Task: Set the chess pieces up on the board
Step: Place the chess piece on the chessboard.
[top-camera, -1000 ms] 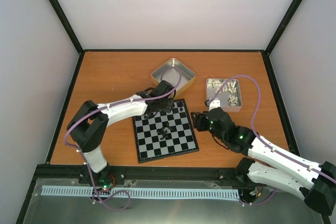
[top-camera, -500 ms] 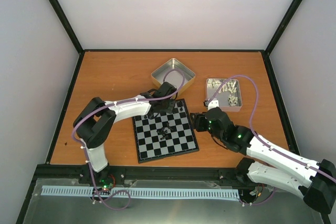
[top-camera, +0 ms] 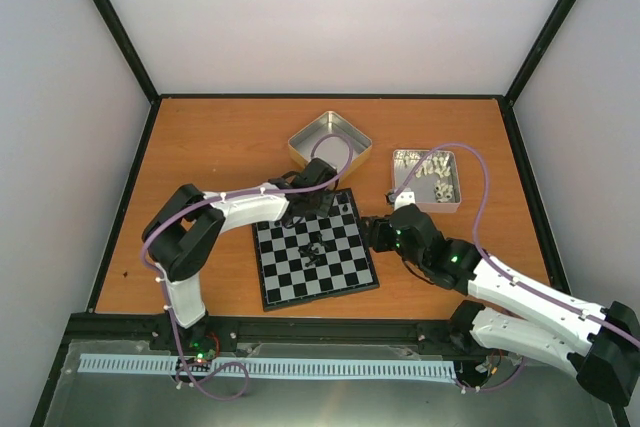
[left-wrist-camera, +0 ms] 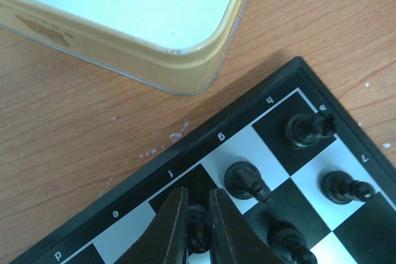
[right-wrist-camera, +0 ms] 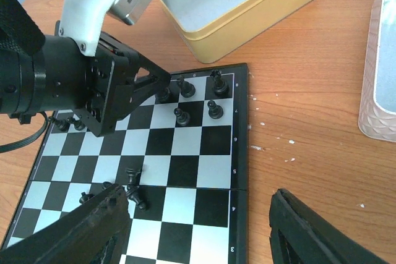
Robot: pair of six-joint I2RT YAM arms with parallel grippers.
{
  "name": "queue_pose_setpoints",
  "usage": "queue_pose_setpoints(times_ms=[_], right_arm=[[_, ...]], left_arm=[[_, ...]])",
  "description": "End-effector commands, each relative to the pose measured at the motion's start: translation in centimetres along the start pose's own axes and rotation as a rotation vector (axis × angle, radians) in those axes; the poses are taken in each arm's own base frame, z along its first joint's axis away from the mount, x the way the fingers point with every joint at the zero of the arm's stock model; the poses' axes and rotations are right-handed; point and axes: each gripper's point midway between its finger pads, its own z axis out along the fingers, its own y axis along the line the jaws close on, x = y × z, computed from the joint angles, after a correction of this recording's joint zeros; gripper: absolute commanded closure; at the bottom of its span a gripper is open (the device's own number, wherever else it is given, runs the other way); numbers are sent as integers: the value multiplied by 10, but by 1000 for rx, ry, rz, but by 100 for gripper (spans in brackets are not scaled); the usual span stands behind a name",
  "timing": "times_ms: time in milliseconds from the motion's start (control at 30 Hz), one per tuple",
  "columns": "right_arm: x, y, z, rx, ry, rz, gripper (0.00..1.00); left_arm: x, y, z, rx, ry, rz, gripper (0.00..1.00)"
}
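Standing in the far corner of the board (top-camera: 342, 272) are only a few chess pieces (left-wrist-camera: 307, 129); a loose heap (right-wrist-camera: 133, 187) lies mid-board; the left gripper (left-wrist-camera: 198, 211) is clamped on one black piece (left-wrist-camera: 197, 236) at the back row; the right gripper (right-wrist-camera: 198, 214) hangs with fingers apart; most work seems left.

Board (left-wrist-camera: 196, 156) border strip, left wrist view: white file letters (left-wrist-camera: 221, 137), seen upside down, read h, g, f, e, d. One more white mark past the h corner is too skewed to read. Right wrist view: rank numerals (right-wrist-camera: 242, 170) 5, 4, 3 run down the board's right border.
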Motion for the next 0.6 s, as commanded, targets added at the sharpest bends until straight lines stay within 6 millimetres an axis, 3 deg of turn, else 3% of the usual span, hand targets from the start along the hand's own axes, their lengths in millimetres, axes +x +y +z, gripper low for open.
queue_pose_setpoints(times_ms=[0, 167, 400, 567], right_arm=[[-14, -2, -6, 13, -48, -3, 38], [-13, 0, -5, 9, -38, -3, 38], [-17, 2, -5, 2, -46, -5, 38], [-17, 4, -3, 2, -37, -9, 37]], left_arm=[[1, -2, 5, -8, -20, 3, 99], [0, 0, 4, -13, -22, -3, 99], [1, -1, 1, -6, -23, -15, 80], [-6, -4, -6, 14, -41, -14, 76]])
